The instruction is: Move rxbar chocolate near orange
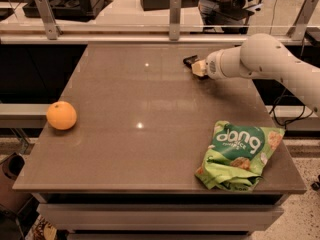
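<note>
In the single camera view, a brown table point(125, 149) fills most of the scene, with a metal rail point(174, 14) running behind its far edge. The robot's white arm point(265, 59) reaches in from the right, low over the far right part of the tabletop. The gripper point(194, 65) sits at its end, pointing left and close to the surface. A small dark shape lies right at the gripper's tip, and it looks to be the rxbar chocolate point(188, 60), on or just above the table near the far edge. The dark shape and the gripper's end run together, so I cannot tell how far the gripper is open. I also cannot tell whether it has hold of the bar or is only touching it. The orange point(61, 115) rests on the table close to the left edge, about midway along it and well apart from the gripper and the bar. A crumpled green "dang" snack bag point(239, 154) lies flat near the front right corner, with its lettering facing up. It is apart from both the orange and the arm.
</note>
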